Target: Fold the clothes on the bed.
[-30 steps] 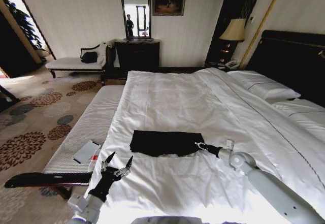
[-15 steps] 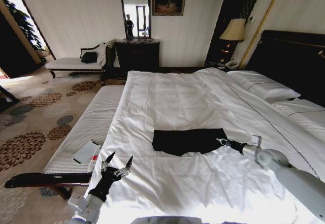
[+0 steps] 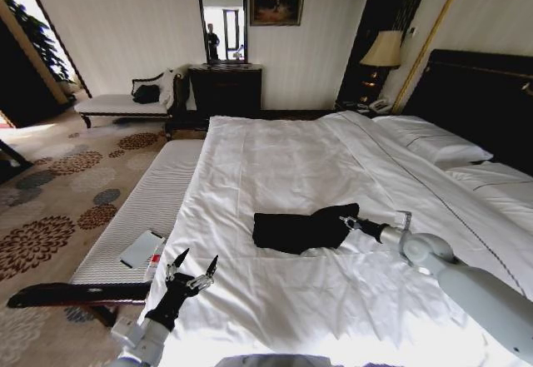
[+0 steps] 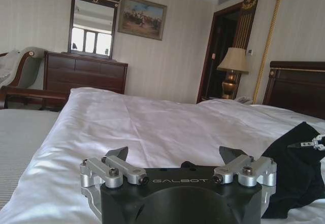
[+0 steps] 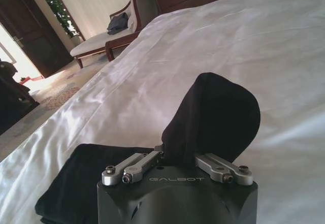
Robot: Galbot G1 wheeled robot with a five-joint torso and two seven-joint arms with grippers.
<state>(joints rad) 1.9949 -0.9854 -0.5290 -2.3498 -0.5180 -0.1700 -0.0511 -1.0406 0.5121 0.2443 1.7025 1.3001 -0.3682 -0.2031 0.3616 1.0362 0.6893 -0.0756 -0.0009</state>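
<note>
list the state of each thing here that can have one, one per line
T-shirt: folded into a band on the bed, one end lifted and curled over
right gripper: fingers shut on the T-shirt's raised end
left gripper: fingers open, holding nothing, at the bed's near corner
bed: made, white duvet spread flat with light creases
table lamp: standing beside the headboard; lit or not, cannot tell

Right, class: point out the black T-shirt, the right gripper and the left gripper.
black T-shirt [image 3: 287,230]: head view, on the flat folded part.
right gripper [image 3: 346,221]: head view, at its fingertips where they pinch the shirt's raised end.
left gripper [image 3: 195,265]: head view, midway between its spread fingertips.
</note>
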